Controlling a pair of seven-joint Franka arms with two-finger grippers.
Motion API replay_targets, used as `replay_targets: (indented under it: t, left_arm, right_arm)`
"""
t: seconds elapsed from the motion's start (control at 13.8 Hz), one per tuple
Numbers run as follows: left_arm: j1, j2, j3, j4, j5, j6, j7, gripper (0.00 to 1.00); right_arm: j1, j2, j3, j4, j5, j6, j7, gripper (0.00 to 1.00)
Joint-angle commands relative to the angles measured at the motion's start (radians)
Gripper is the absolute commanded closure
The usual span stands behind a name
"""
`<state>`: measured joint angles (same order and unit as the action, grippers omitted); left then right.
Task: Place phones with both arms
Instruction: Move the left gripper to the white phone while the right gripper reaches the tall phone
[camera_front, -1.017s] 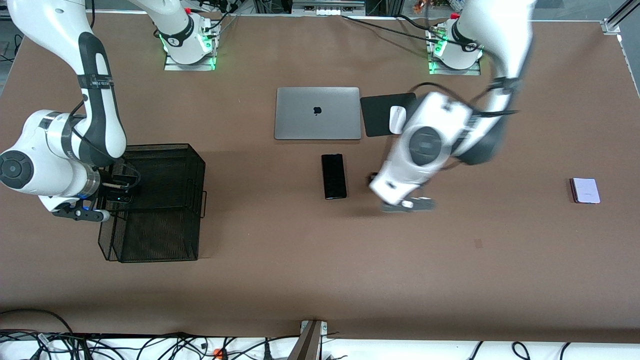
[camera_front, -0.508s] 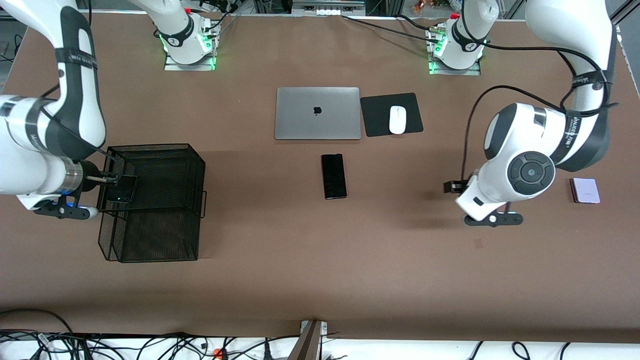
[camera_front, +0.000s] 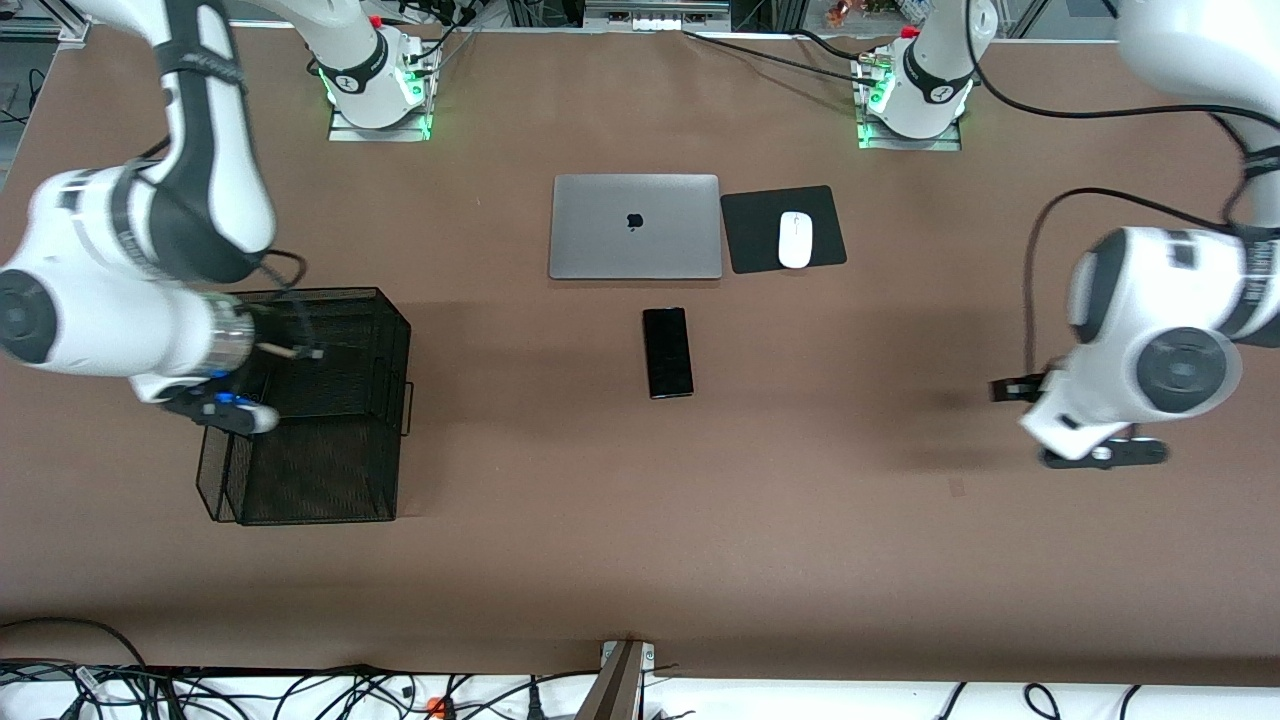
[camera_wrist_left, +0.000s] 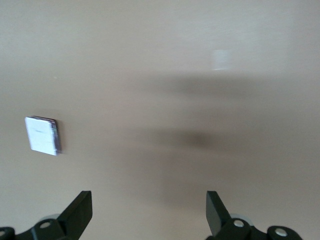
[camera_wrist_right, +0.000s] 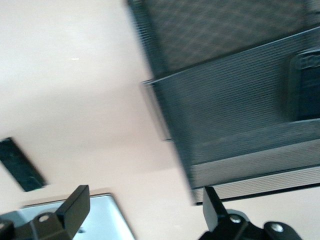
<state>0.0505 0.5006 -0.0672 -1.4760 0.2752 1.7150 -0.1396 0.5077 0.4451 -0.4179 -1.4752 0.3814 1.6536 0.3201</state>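
Three phones show. The long black phone lies flat near the middle of the bench, just nearer the front camera than the closed grey laptop. The small black phone sits inside the black mesh basket, seen through the mesh in the right wrist view. The pale lavender phone lies on bare bench toward the left arm's end; in the front view the left arm covers it.

One basket stands toward the right arm's end of the bench. One laptop, one black mouse pad and one white mouse on it sit in a row toward the edge where the arm bases stand.

There are two grippers. The right gripper hangs over the basket's rim with fingers spread wide and nothing between them. The left gripper hangs over bare bench near the lavender phone, fingers also spread and empty.

A wide strip of bare bench runs along the edge nearest the front camera, and open surface lies between the long black phone and each end.
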Motion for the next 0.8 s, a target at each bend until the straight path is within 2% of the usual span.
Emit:
replay_targets:
  t: [0.0,0.15,0.29,0.51,0.65,0.73]
  left_arm:
    - [0.116,0.004,-0.014,-0.023,0.016,0.058,0.154,0.00]
    - [0.176,0.006,-0.016,-0.023,0.015,0.063,0.254,0.00]
    - [0.239,0.006,-0.014,-0.021,0.015,0.067,0.346,0.00]
    - [0.337,0.036,-0.016,-0.021,0.003,0.171,0.493,0.00]
    - [0.396,0.068,-0.022,-0.023,-0.011,0.224,0.557,0.00]
    - [0.420,0.084,-0.022,-0.023,-0.023,0.236,0.572,0.00]
  right_arm:
    - [0.087,-0.020,0.001,-0.008,0.034,0.072,0.111,0.00]
    - [0.167,-0.003,0.007,-0.008,0.030,0.155,0.192,0.00]
    - [0.178,0.047,0.007,-0.002,-0.013,0.184,0.144,0.00]
    - [0.233,0.095,0.010,-0.028,-0.032,0.273,0.100,0.00]
    - [0.270,0.092,0.011,-0.065,-0.032,0.377,0.201,0.00]
    - [0.328,0.096,0.011,-0.062,-0.030,0.418,0.261,0.00]
